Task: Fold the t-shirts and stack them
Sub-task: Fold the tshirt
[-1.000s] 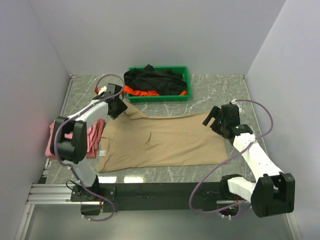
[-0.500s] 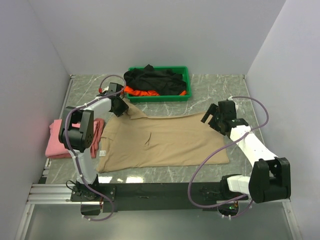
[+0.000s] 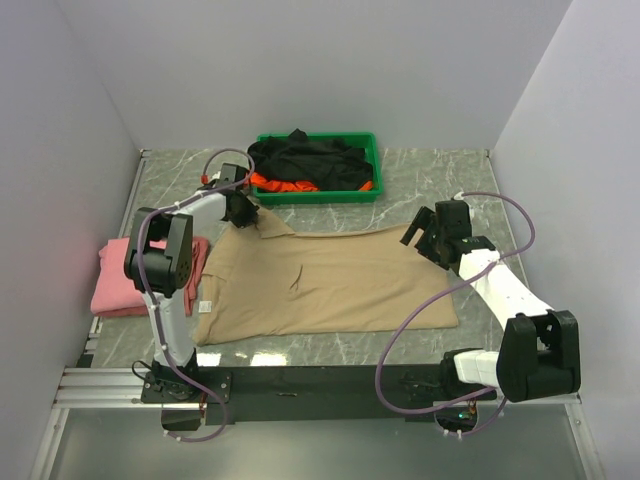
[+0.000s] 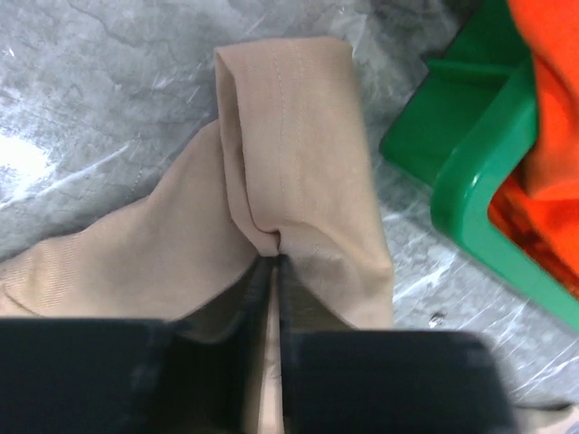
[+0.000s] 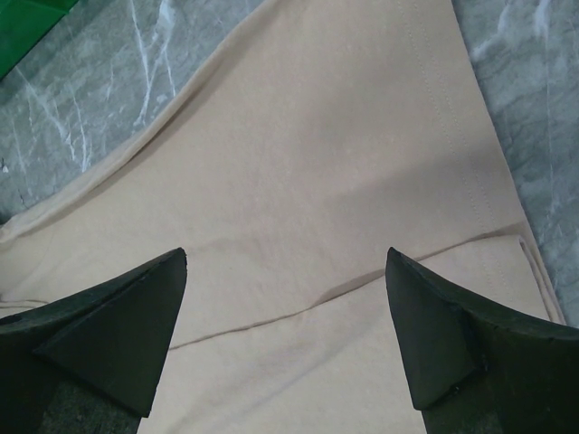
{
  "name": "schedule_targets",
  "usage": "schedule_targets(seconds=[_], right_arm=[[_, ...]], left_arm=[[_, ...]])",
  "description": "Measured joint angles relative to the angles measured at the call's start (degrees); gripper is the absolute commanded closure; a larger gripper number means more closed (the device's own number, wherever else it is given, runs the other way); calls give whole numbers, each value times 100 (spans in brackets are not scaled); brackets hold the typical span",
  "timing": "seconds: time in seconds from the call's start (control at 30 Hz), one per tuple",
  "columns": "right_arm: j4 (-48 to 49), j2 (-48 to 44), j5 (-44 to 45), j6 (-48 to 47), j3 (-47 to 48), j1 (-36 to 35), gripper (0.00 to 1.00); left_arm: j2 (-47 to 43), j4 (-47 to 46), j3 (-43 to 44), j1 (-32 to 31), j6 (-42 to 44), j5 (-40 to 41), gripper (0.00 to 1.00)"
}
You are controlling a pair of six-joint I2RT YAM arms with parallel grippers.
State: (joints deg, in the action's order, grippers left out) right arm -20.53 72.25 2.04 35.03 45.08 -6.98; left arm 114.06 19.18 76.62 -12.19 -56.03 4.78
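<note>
The beige t-shirt (image 3: 330, 280) lies spread flat across the middle of the table. My left gripper (image 3: 243, 212) is at its far left sleeve and is shut on that beige sleeve (image 4: 298, 172), which bunches into a fold between the jaws. My right gripper (image 3: 424, 234) hovers over the shirt's far right corner, open, with flat beige cloth (image 5: 298, 208) below and nothing between its fingers. A folded pink t-shirt (image 3: 125, 280) sits at the left edge. The black t-shirt (image 3: 305, 158) and the orange t-shirt (image 3: 285, 184) lie heaped in the green tray (image 3: 372, 165).
The green tray's corner (image 4: 470, 181) stands just right of my left gripper, with orange cloth (image 4: 543, 108) inside. Grey walls close in on the left, back and right. Marble table surface (image 3: 440, 175) shows right of the tray.
My left gripper has moved onto the beige sleeve and shut on it. My right gripper has shifted slightly toward the far side, still open.
</note>
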Motion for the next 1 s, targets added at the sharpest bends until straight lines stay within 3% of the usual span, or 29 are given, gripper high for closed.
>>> schedule_targets(seconds=[0.07,0.3,0.6,0.63,0.67,0.7,0.8,0.9,1.0], right_arm=[[0,0,2,-4,0,0,2],[-70,293,164,-50,232,0,1],[-210,1615,407,-66,1803,66,1],[-262,1818,417,-63,2033,81,2],[-271,1991,426,-63,2227,96,2],[-273,2124,424,-63,2374,105,2],[-275,2326,352,-66,2544,116,3],[-306,2374,269,-66,2544,114,3],[-313,2402,254,-76,2542,114,4]], left_arm=[[52,74,92,0,-37,15,99],[-35,308,267,-2,-39,118,99],[-828,417,-249,-7,-42,199,99],[-905,417,-332,-9,-42,232,96],[-949,431,-382,-13,-39,267,84],[-975,439,-415,-15,-15,297,56],[-964,426,-426,-17,13,352,31],[-920,332,-426,-17,52,339,28],[-778,221,-404,-17,68,308,34]])
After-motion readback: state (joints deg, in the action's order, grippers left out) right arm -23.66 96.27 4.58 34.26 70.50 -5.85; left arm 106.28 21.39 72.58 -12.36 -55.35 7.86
